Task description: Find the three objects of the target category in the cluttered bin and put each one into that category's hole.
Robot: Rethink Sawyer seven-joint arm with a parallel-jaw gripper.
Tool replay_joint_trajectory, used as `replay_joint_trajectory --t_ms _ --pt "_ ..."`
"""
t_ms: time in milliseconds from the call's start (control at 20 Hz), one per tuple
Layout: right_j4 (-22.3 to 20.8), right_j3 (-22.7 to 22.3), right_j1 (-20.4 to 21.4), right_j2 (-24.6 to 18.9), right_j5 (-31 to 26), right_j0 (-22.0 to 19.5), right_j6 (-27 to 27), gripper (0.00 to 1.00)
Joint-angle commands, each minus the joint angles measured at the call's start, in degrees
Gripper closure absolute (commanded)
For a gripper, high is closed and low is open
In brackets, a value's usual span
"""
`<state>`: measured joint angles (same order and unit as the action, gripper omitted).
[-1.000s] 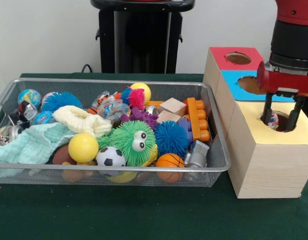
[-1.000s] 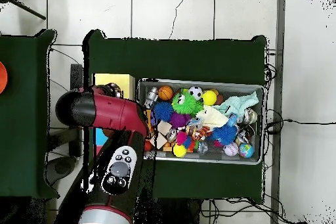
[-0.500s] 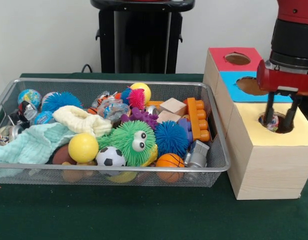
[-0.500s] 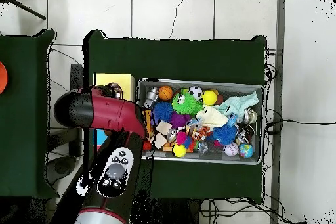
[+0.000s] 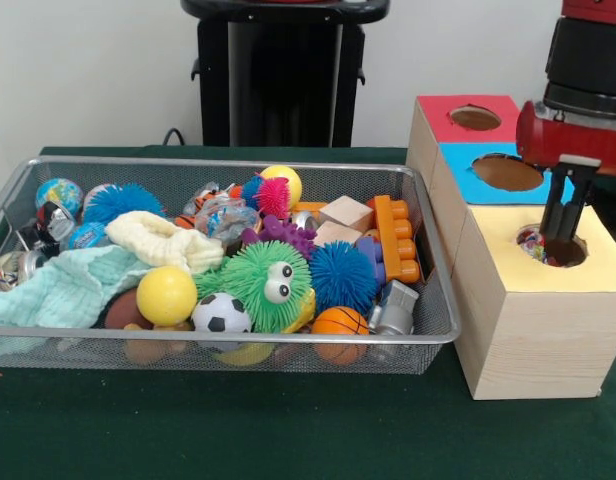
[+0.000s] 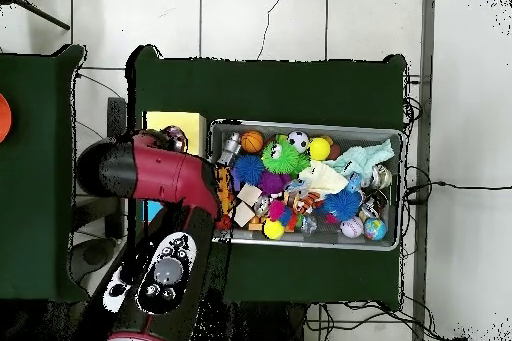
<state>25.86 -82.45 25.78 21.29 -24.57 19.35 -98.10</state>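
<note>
A small multicoloured ball (image 5: 531, 240) is being seen at the left edge of the round hole (image 5: 554, 246) in the yellow-topped wooden box (image 5: 536, 310), lying apart from the pincer. The pincer (image 5: 562, 214) is being held over that hole, fingers dipping toward it; it is clenched, and nothing is being seen gripped. Behind are blue (image 5: 508, 172) and red (image 5: 475, 116) box tops. To the left, the wire bin (image 5: 228, 350) is being crowded with toys on the green counter (image 5: 288, 430).
</note>
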Motion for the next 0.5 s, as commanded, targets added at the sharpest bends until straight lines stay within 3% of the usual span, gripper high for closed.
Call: replay_joint_trajectory --t_ms 50,500 --pt "-1.8 0.3 -0.3 -0.6 -7.3 0.2 -11.7 1.0" --pt "-1.6 -1.0 1.6 -1.7 -7.7 -1.1 -10.0 1.0"
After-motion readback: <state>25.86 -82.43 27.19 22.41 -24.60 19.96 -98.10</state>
